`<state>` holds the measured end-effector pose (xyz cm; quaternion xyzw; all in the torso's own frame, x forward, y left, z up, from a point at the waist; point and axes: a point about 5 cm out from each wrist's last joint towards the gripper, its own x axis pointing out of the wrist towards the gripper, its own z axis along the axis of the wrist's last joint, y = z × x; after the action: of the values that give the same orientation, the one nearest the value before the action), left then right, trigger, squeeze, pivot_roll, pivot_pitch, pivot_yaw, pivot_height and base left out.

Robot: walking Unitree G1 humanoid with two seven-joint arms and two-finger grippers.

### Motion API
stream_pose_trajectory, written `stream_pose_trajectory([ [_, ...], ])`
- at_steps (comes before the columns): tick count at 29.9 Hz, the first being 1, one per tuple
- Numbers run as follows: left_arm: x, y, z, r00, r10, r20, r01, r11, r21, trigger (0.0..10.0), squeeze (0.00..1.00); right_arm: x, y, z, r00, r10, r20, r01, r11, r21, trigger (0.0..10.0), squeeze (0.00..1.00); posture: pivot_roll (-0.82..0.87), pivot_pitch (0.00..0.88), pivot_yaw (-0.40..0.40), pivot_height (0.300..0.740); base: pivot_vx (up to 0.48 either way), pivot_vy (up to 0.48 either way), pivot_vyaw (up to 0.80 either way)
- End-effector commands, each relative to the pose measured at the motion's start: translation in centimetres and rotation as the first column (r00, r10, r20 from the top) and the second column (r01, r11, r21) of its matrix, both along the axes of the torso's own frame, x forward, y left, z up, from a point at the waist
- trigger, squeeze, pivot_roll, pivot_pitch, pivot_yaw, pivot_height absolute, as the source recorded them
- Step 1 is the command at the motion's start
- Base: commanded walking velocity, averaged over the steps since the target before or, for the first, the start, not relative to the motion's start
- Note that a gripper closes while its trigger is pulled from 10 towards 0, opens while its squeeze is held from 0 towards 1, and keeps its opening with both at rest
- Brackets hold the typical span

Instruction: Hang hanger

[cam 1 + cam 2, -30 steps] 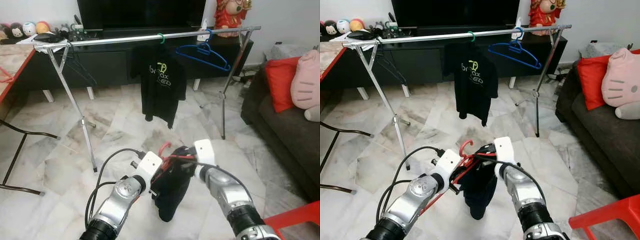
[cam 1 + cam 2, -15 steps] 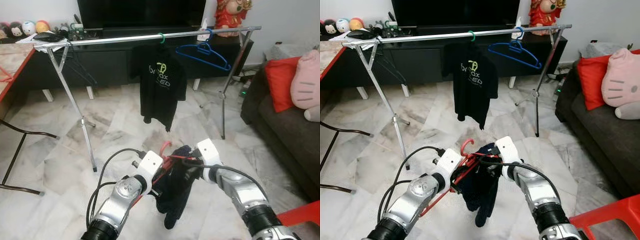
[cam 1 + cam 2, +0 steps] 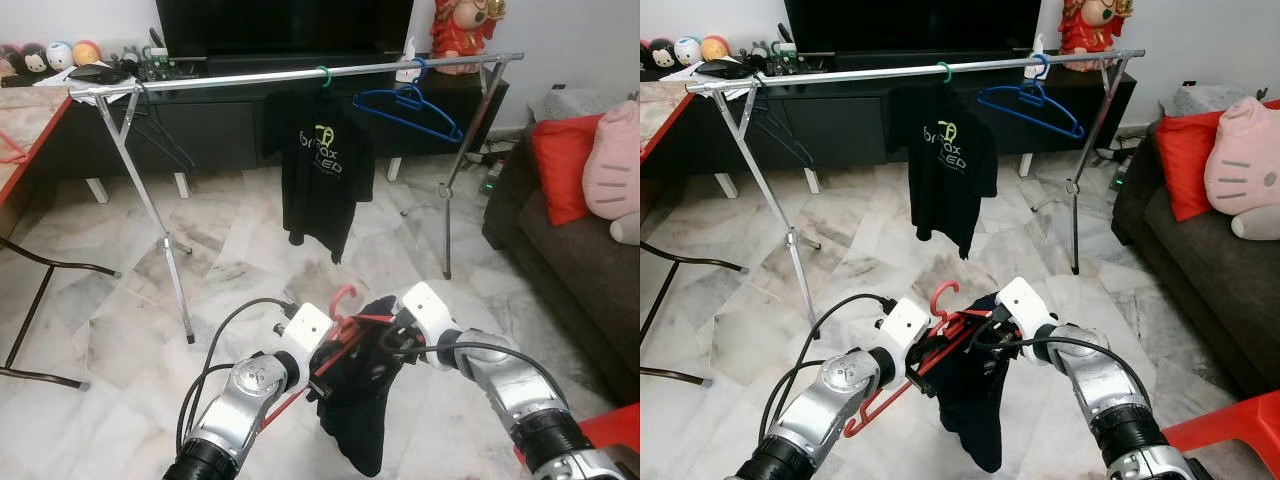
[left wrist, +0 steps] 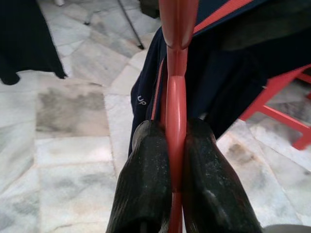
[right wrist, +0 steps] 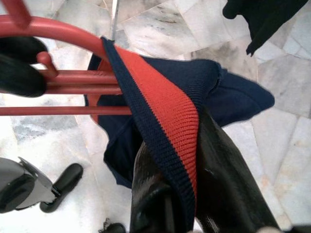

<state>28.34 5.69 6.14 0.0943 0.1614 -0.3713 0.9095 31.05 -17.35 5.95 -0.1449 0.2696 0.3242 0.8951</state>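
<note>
I hold the red hanger (image 3: 940, 335) low in front of me, well short of the drying rail (image 3: 300, 74) and below it. My left gripper (image 4: 176, 160) is pinched hard on the hanger's thin red bar, one black finger pressed to each side. My right gripper (image 5: 189, 194) is closed on the ribbed red-and-navy collar of the navy shirt (image 3: 358, 400), which drapes over the hanger and hangs down from it toward the floor.

I judge the hanger light and stiff, smooth plastic that could twist between my pads, so a grip near its neck seems best. The shirt is soft and limp; it will sag and slide, and the thick collar band is the sure place to take it.

The hanger's long axis runs roughly across me, tilted, its lower end toward my left side. Its hook (image 3: 343, 297) points up and toward the rail, where a black T-shirt (image 3: 320, 170) and a blue hanger (image 3: 410, 105) already hang.
</note>
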Motion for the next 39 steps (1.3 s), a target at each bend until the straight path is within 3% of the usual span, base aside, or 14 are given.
stream_pose_trajectory([
  [1,-0.3,-0.3,0.2,1.0,-0.031,-0.004,0.031,0.999,-0.011,10.0,0.0,0.5,-0.2,0.8,0.999,0.029,0.034,-0.028,1.0,-0.009,10.0,0.0,0.0,0.0,-0.065,0.74,0.0,0.0,0.0],
  [4,-0.5,-0.3,0.0,0.999,-0.044,-0.017,0.044,0.999,-0.014,10.0,0.0,0.5,-0.3,1.3,0.996,0.08,0.046,-0.08,0.997,-0.007,10.0,0.0,0.0,0.0,-0.068,0.74,0.0,0.0,0.0],
  [7,-0.5,-0.2,-0.1,0.999,-0.041,-0.02,0.041,0.999,-0.009,10.0,0.0,0.6,-1.0,1.3,0.995,0.087,0.056,-0.084,0.995,-0.052,10.0,0.0,0.0,0.0,-0.069,0.74,0.0,0.0,0.0],
  [8,-0.7,-0.2,-0.1,0.999,-0.046,-0.027,0.046,0.999,-0.009,10.0,0.0,0.8,-2.0,1.4,0.994,0.086,0.069,-0.078,0.992,-0.104,10.0,0.0,0.01,0.0,-0.07,0.74,0.0,0.0,0.0],
  [18,-1.5,-0.3,-0.5,0.99,-0.125,-0.065,0.124,0.992,-0.019,10.0,0.0,1.4,-3.8,2.6,0.983,0.16,0.089,-0.145,0.978,-0.152,10.0,0.0,0.0,0.0,-0.07,0.74,0.0,0.0,0.0],
  [23,-1.3,-0.3,-0.5,0.994,-0.096,-0.06,0.096,0.995,-0.004,10.0,0.0,1.6,-2.7,3.0,0.976,0.197,0.093,-0.189,0.978,-0.092,10.0,0.0,0.0,0.0,-0.068,0.74,0.0,0.0,0.0],
  [26,-0.8,-0.2,-0.5,0.998,-0.052,-0.041,0.052,0.999,0.004,10.0,0.0,0.9,-1.5,2.8,0.963,0.257,0.079,-0.256,0.966,-0.028,10.0,0.0,0.0,0.0,-0.066,0.74,0.0,0.0,0.0],
  [35,-0.4,-0.5,0.1,1.0,-0.026,-0.014,0.025,0.999,-0.029,10.0,0.0,-0.7,-1.1,1.7,0.939,0.343,0.012,-0.343,0.939,0.005,10.0,0.0,0.0,0.0,-0.07,0.74,0.0,0.0,0.0],
  [39,0.1,-0.2,0.4,0.999,0.036,0.011,-0.035,0.998,-0.057,10.0,0.0,-1.4,-1.2,1.6,0.923,0.385,-0.005,-0.385,0.922,0.026,10.0,0.0,0.0,0.0,-0.071,0.74,0.0,0.0,0.0],
])
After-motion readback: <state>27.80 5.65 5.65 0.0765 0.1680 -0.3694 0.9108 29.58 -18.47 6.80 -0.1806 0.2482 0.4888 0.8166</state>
